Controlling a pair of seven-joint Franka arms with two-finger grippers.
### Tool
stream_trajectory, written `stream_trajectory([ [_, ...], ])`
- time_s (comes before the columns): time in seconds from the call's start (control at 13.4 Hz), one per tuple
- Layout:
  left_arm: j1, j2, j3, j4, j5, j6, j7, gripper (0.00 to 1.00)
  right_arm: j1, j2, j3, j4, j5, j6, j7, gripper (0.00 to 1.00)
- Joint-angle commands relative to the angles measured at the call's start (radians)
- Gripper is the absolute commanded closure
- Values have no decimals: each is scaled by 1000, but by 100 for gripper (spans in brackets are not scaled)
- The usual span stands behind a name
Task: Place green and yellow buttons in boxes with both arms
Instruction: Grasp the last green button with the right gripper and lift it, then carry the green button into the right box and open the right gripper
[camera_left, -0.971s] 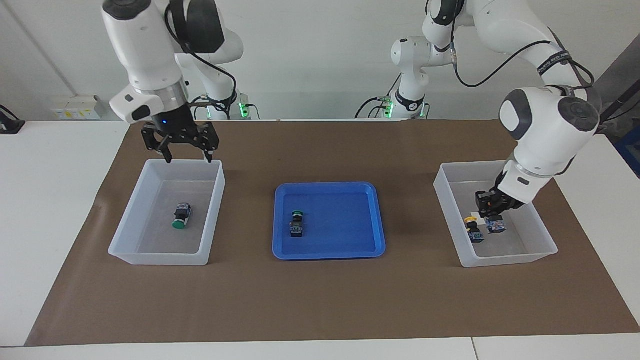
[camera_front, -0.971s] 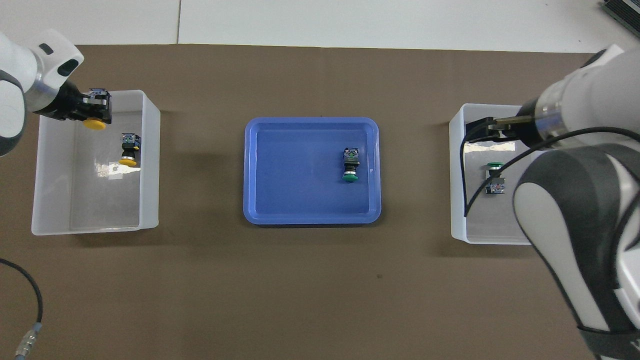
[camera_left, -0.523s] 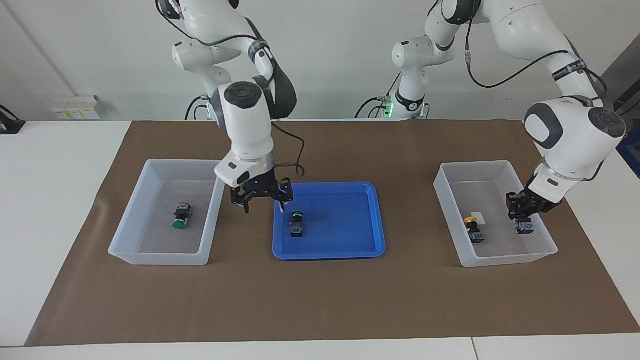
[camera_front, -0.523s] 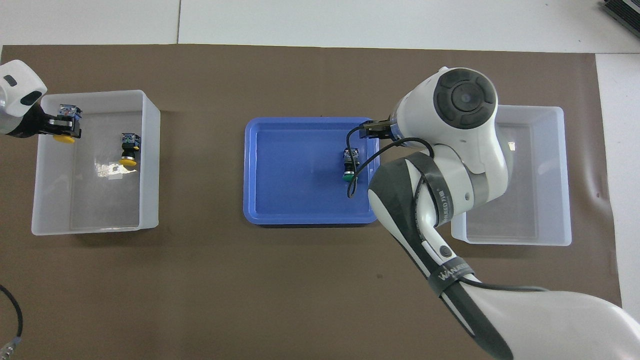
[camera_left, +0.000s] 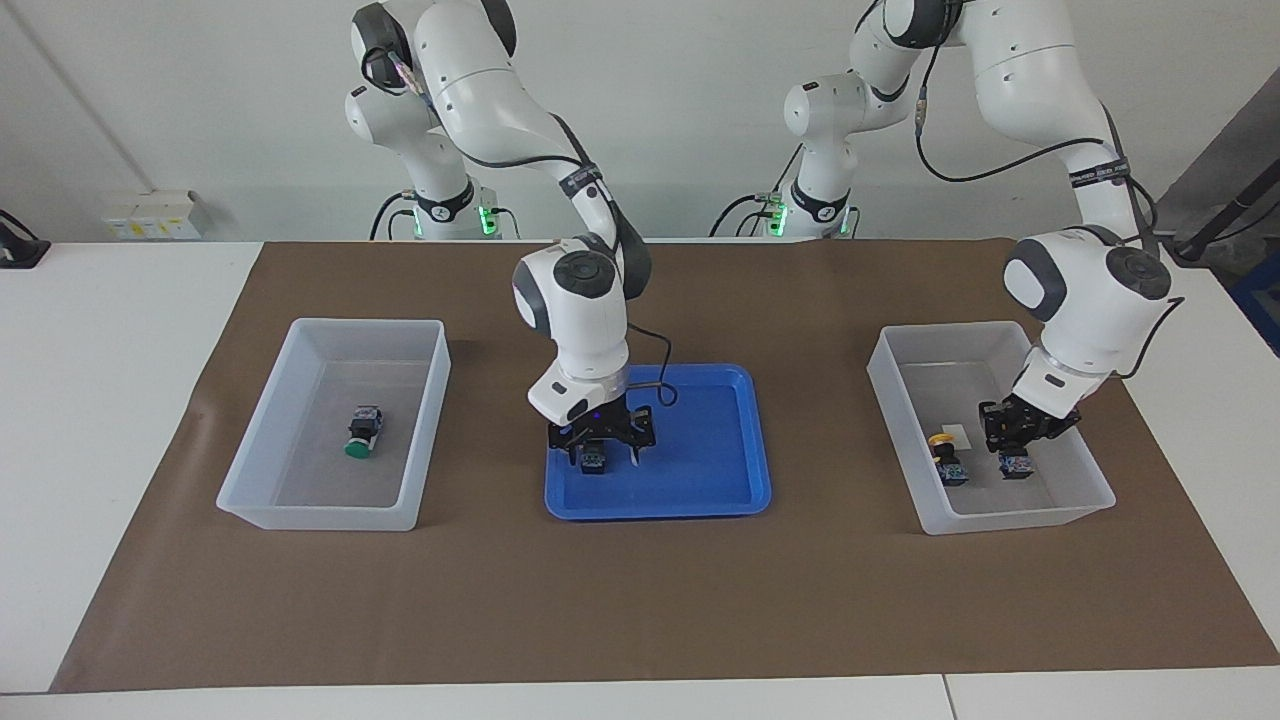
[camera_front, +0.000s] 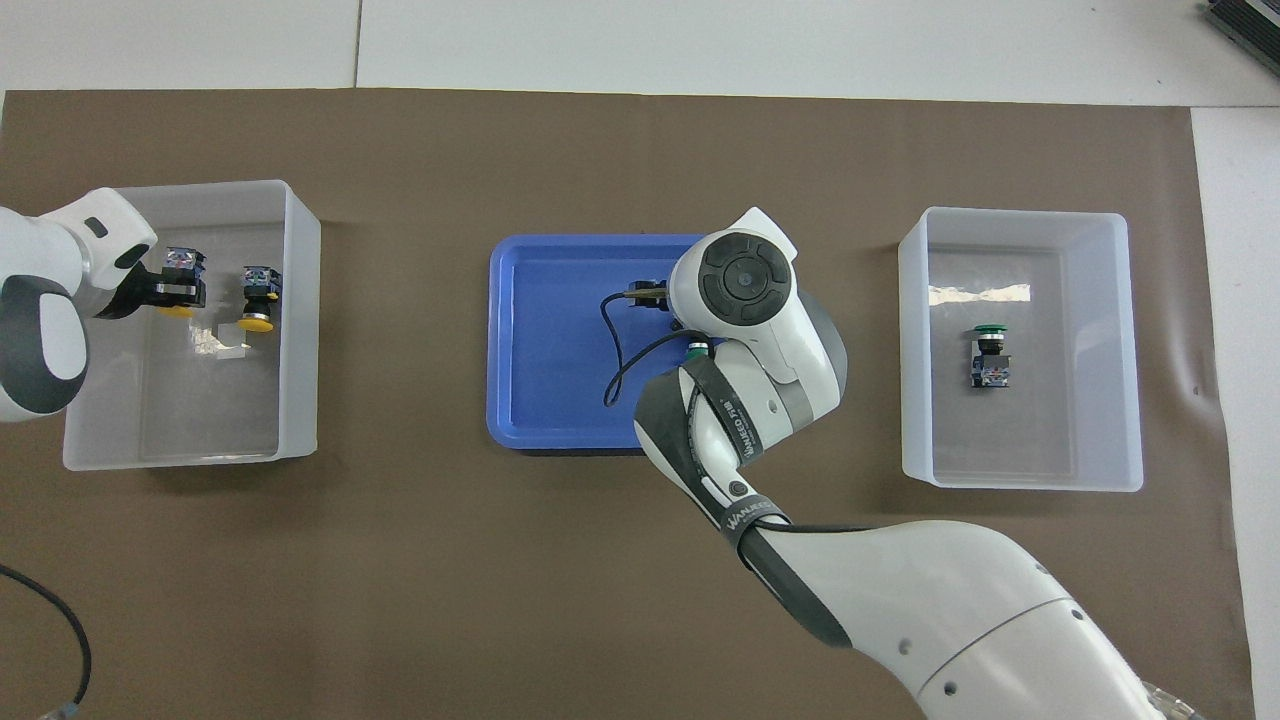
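The green and yellow buttons are spread over three containers on the brown mat that covers the tabletop. One green button (camera_left: 361, 431) lies on its side in the box at the right arm's end of the tabletop (camera_left: 432, 372), about midway along its floor. A second green button (camera_left: 594, 459) sits in the blue tray (camera_left: 700, 500) at the middle of the mat, near the tray's edge toward the right arm's end. The right gripper (camera_left: 603, 455) is down in the tray with its jaws spread wide, one on each side of this button; whether they touch it cannot be told, and from overhead the arm's wrist hides all but the green cap.

In the box at the left arm's end of the tabletop (camera_left: 890, 395), one yellow button (camera_left: 946, 462) rests on the floor near a small white label (camera_left: 955, 433). Just beside it, the left gripper (camera_left: 1016, 450) is lowered inside the box with its jaws clenched on the other yellow button (camera_front: 178, 290), held cap toward the robots and blue end away from them. Whether this held button touches the box floor cannot be told
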Motion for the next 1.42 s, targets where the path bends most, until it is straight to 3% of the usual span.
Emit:
stream_trajectory([
  [0.0, 14, 9, -7, -31, -8, 73, 15, 100, -6, -21, 4, -75, -16, 45, -20, 0],
  [0.37, 13, 42, -6, -80, -8, 176, 12, 100, 13, -28, 5, -75, -15, 22, -12, 0],
  [0.45, 13, 42, -6, -82, -8, 174, 12, 100, 13, -29, 5, -75, -15, 8, -15, 9],
  [0.52, 13, 42, -6, -79, -7, 167, 13, 100, 11, -34, 5, -73, -15, -10, -18, 36],
  [0.6, 11, 42, -6, -71, -7, 156, 13, 67, 11, -35, 5, -69, -7, -30, -6, 92],
  [0.67, 8, 42, -6, -65, -5, 151, 13, 31, 13, -40, 5, -69, 3, -41, 26, 100],
  [0.82, 11, 46, -6, -5, 7, 78, 16, 22, 8, -80, 7, -67, 5, -74, 46, 100],
  [1.12, 2, 65, -6, 232, 23, -210, 15, 19, -4, -217, 5, -67, 7, -203, 48, 100],
  [1.34, -9, 66, -6, 349, 23, -356, 13, 19, -42, -311, 1, -66, 14, -288, 36, 100],
])
